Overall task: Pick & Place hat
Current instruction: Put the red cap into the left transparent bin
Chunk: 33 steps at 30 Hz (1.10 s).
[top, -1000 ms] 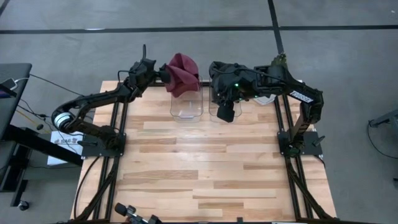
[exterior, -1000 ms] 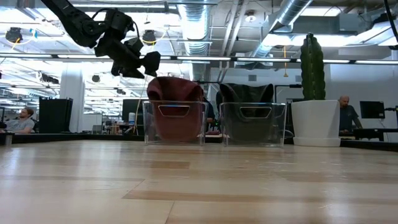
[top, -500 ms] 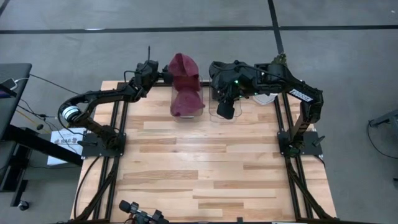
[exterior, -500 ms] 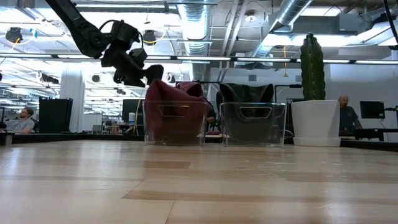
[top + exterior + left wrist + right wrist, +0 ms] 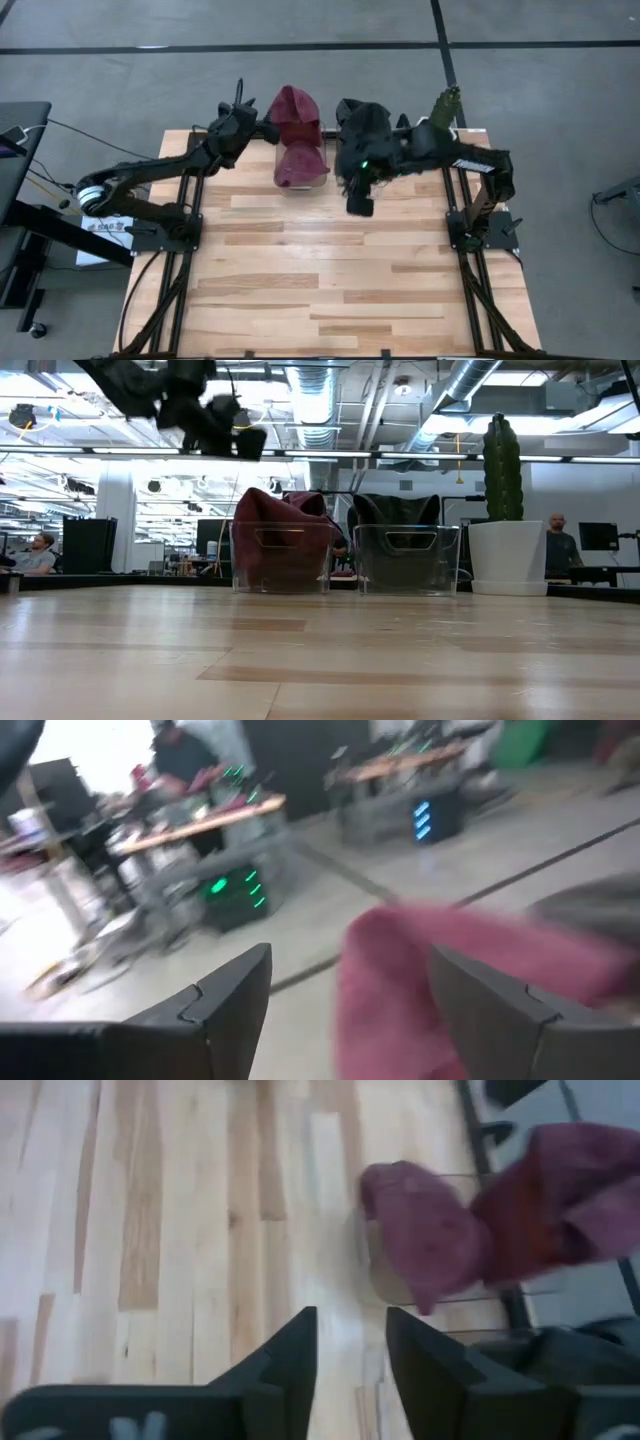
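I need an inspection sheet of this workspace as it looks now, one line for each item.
Surface: light wooden plank table, bare in front.
Job's things: maroon cloth hat draped in left clear plastic bin; dark cloth hat in right clear plastic bin.
Clutter: white pot with green cactus.
Grippers: left gripper open, empty, beside maroon hat; right gripper open, empty, over the table.
Cables: cable left of table.
Surroundings: open office, seated people behind.
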Each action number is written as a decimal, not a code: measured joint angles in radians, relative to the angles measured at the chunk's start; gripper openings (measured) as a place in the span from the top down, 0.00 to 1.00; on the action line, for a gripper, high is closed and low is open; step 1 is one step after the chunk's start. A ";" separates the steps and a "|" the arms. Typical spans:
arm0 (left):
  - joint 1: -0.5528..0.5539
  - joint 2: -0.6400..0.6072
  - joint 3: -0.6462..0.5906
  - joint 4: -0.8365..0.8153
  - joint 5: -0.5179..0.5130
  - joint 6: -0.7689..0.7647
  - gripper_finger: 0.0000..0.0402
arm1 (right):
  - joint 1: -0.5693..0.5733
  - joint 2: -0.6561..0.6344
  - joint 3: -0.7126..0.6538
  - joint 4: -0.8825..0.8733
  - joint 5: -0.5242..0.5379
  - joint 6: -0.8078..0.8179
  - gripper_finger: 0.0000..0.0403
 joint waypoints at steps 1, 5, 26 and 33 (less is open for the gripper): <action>-0.034 -0.034 0.000 -0.014 0.001 0.002 0.34 | 0.011 0.001 -0.026 0.018 0.000 -0.013 0.73; -0.192 -0.180 0.000 -0.190 0.005 -0.005 0.34 | 0.044 0.002 -0.132 0.127 -0.001 -0.029 0.91; -0.867 -0.437 -0.346 -0.323 -0.075 -0.397 0.34 | 0.111 0.002 -0.857 1.237 0.029 -0.150 1.00; -0.879 -0.437 -0.346 -0.331 -0.023 -0.397 0.34 | -0.019 0.002 -0.950 1.330 -0.043 -0.118 1.00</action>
